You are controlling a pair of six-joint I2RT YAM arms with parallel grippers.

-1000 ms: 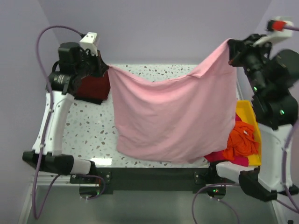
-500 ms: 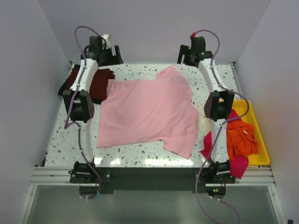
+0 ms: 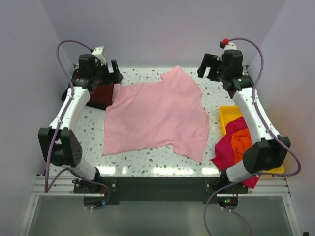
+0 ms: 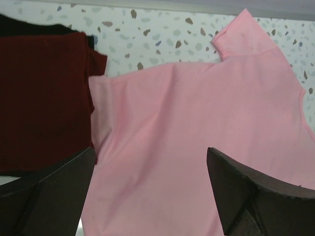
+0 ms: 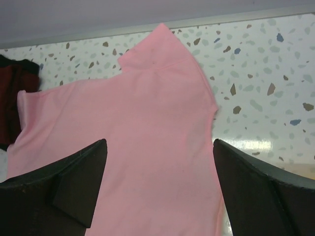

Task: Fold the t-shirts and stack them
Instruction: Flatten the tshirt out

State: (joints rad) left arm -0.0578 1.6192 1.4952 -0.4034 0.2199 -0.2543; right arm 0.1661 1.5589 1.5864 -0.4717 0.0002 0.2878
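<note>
- Top external view: pale pink cotton t-shirt (image 3: 157,115) spread flat mid-way across the speckled terrazzo tabletop (image 3: 88,135), lying sideways and a little skewed, with the hem leftward and one sleeve pointing far, the other near.
- Just left of the pink tee, touching its far hem corner: folded dark maroon red tee (image 3: 101,94) stacked on a black tee (image 4: 29,24).
- Right of the pink tee: bright orange tee (image 3: 239,140) and magenta tee (image 3: 224,152) heaped over a shallow yellow plastic tray (image 3: 227,110).
- Above the pink tee's far hem corner: left gripper (image 3: 114,73), jaws spread wide, holding nothing.
- To the right of the pink tee's far sleeve: right gripper (image 3: 207,68), likewise released and empty.
- Best to square the pink tee first, then pinch single layers at the far hem corner and far sleeve together.
- Keep clear of the maroon stack while gripping, to avoid dragging it.
</note>
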